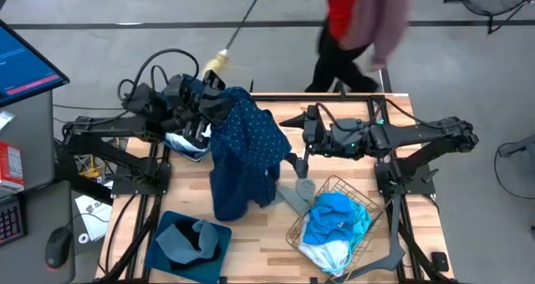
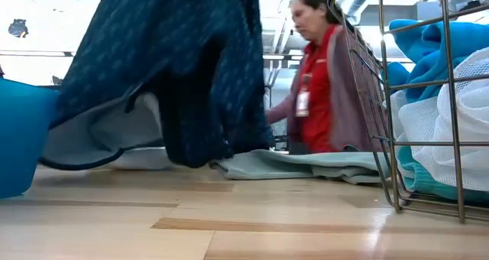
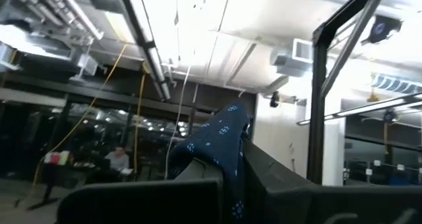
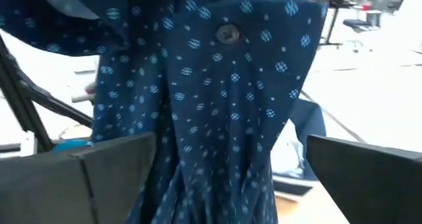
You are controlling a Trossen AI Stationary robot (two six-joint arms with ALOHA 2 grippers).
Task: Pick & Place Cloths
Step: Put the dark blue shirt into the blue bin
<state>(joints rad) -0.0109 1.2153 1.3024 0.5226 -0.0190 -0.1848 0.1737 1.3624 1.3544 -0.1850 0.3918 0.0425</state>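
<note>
Big picture first: the wooden table (image 1: 251, 234) fills the middle of the high view, and draped down its centre hangs the navy dotted garment (image 1: 242, 150), lifted well up, its lower folds trailing toward the boards. In the low view it looms across the upper left like a curtain. Lower right sits the wire basket (image 1: 311, 207) with the cyan cloth (image 1: 334, 217) and a pale white one (image 1: 326, 252) heaped inside; a grey cloth (image 1: 299, 190) lies flat between basket and navy garment. Lower left, a dark blue bin (image 1: 171, 251). A person in red passes at the top edge.

Now the arms. The left gripper (image 1: 211, 100), upper left, is clenched on the navy garment's top edge, holding it aloft. The right gripper (image 1: 297, 160), just right of centre, stands with fingers spread wide, released, right beside the hanging fabric. This looks like a two-handed pick: next, I'd guess, the right needs to close on a fold to share the load
</note>
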